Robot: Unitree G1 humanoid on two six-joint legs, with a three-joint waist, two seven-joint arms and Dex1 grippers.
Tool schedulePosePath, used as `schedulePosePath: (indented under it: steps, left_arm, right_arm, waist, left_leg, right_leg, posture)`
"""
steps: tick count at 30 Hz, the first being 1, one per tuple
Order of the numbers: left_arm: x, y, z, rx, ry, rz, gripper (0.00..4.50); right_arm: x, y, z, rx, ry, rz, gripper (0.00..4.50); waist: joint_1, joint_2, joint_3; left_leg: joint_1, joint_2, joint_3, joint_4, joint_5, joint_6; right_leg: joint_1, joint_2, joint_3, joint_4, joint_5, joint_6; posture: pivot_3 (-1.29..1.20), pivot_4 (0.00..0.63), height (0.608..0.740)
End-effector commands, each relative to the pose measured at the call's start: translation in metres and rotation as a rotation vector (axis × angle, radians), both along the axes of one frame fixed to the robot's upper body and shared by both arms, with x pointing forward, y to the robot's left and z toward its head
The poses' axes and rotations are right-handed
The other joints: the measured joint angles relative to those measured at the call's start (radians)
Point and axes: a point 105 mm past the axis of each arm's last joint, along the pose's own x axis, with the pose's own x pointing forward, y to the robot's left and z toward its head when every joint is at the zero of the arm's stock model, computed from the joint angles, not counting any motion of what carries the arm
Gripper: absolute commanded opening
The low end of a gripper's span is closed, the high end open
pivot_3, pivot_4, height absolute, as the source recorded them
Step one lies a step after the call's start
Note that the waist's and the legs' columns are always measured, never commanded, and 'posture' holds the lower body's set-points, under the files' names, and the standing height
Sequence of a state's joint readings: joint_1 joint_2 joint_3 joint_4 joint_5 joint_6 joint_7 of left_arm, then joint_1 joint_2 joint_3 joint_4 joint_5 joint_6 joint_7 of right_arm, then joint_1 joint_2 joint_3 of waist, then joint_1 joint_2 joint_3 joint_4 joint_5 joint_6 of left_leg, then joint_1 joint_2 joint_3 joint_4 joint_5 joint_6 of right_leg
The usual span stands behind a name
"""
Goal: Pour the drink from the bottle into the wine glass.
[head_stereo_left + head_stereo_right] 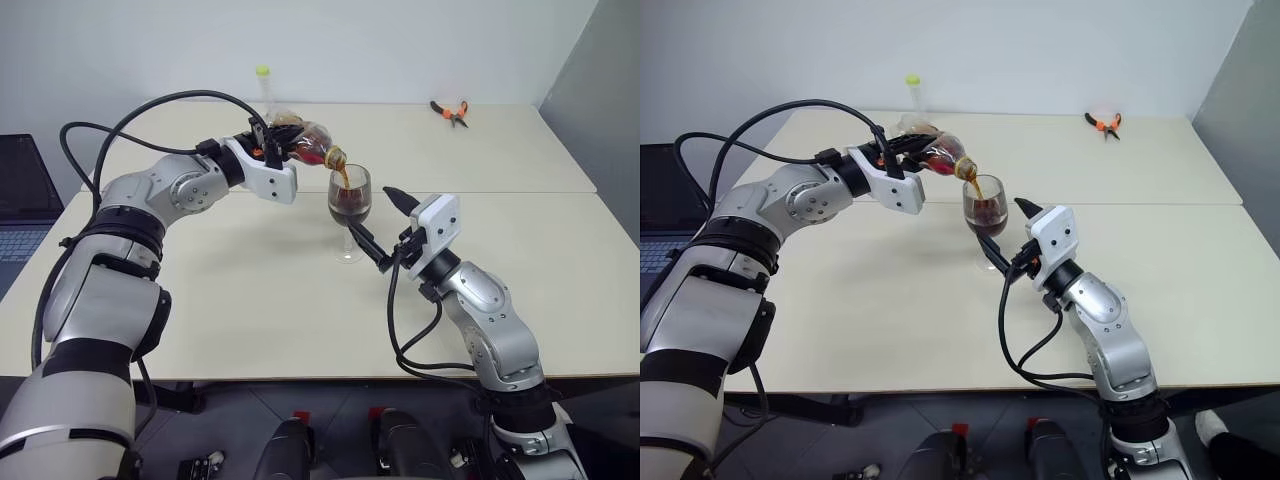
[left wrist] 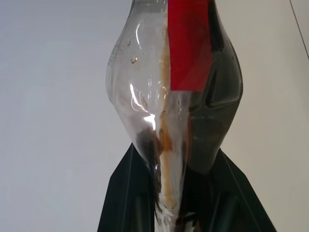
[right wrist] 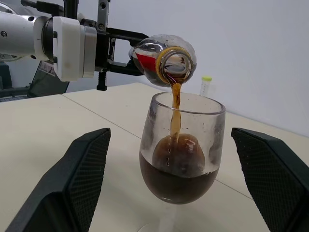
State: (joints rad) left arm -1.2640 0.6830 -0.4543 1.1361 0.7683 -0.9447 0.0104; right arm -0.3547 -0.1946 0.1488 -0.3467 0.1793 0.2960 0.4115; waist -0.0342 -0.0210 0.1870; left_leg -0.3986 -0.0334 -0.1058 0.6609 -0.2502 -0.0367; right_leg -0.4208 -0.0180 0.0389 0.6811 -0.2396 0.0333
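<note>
Your left gripper (image 1: 272, 143) clamps the tipped bottle (image 1: 305, 143); drink (image 3: 175, 108) streams into the half-full glass (image 3: 181, 159). Your right gripper (image 3: 181, 188) stands open just short of it.

**Lighting and picture quality**

We see even, bright, diffuse light, apparently from overhead. Shadows on the table (image 1: 300, 300) are soft and faint. We note small white glints on the bottle (image 2: 145, 116) and the wine glass (image 3: 183, 145). Both eye views are sharp; the close bottle looks slightly soft.
</note>
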Motion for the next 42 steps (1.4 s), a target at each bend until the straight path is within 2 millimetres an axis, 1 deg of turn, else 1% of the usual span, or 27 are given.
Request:
schedulePosePath:
  steps: [1,7,15,21,24,27,34,39,42]
  left_arm:
    - [-0.002,-0.001,0.024,-0.037,-0.069,-0.009,0.66]
    - [-0.001,-0.002,0.023,-0.094,-0.033,-0.014,0.66]
    - [-0.005,-0.009,0.018,-0.167,0.027,-0.061,0.65]
    - [-0.007,-0.010,0.017,-0.217,0.059,-0.077,0.65]
    - [-0.007,-0.010,0.019,-0.268,0.079,-0.079,0.65]
    - [-0.005,-0.006,0.024,-0.356,0.113,-0.068,0.64]
    - [0.002,0.013,0.031,-0.620,0.207,-0.022,0.64]
    - [0.004,0.033,0.022,-0.798,0.273,0.031,0.64]
    - [0.002,0.048,0.006,-0.913,0.311,0.078,0.64]
  right_arm:
    - [-0.007,0.001,0.015,0.022,-0.054,0.014,4.29]
    - [-0.008,0.001,0.014,0.023,-0.055,0.015,4.29]
    - [-0.008,0.002,0.015,0.028,-0.055,0.020,4.29]
    - [-0.008,0.003,0.015,0.029,-0.056,0.026,4.29]
    - [-0.009,0.004,0.016,0.027,-0.064,0.033,4.29]
    - [-0.009,0.005,0.018,0.025,-0.075,0.036,4.29]
    - [-0.017,0.009,0.017,0.000,-0.087,0.080,4.29]
    - [-0.025,0.011,0.016,-0.047,-0.080,0.129,4.29]
    - [-0.034,0.016,0.015,-0.093,-0.069,0.197,4.29]
  waist:
    - [0.000,0.000,0.000]
    - [0.000,0.000,0.000]
    - [-0.001,0.000,0.000]
    - [0.000,0.000,0.000]
    - [0.000,0.000,0.000]
    - [0.000,0.000,0.000]
    - [-0.003,0.000,0.000]
    - [-0.007,0.000,0.000]
    - [-0.008,0.000,0.000]
  left_leg:
    - [0.000,0.000,0.000,0.000,0.000,0.000]
    - [0.000,0.000,0.000,0.000,0.000,0.000]
    - [0.000,0.000,0.000,0.000,0.000,0.000]
    - [0.000,0.000,0.000,0.000,0.000,0.000]
    - [0.000,0.000,0.000,0.000,0.000,0.000]
    - [0.000,0.000,0.000,0.000,0.000,0.000]
    - [0.000,0.001,0.000,0.000,0.000,0.000]
    - [0.000,0.006,0.000,0.001,0.000,0.000]
    - [0.000,0.007,0.000,0.001,0.000,0.000]
  right_leg:
    - [0.000,0.000,0.000,0.000,0.000,0.000]
    - [0.000,0.000,0.000,0.000,0.000,0.000]
    - [0.000,0.000,0.000,0.000,0.000,0.000]
    - [0.000,0.000,0.000,0.000,0.000,-0.001]
    - [0.000,0.000,0.000,0.000,0.001,-0.001]
    - [0.000,0.000,0.000,0.000,0.001,-0.001]
    - [0.000,0.000,0.000,0.000,0.001,-0.001]
    - [0.000,0.000,0.000,0.000,0.001,-0.002]
    - [0.000,0.000,0.001,0.000,0.001,-0.002]
  posture:
    - [0.00,0.150,0.740]
    - [0.00,0.150,0.740]
    - [0.00,0.150,0.740]
    - [0.00,0.150,0.740]
    - [0.00,0.150,0.740]
    - [0.00,0.150,0.740]
    - [0.00,0.150,0.740]
    - [0.00,0.150,0.740]
    - [0.00,0.150,0.740]
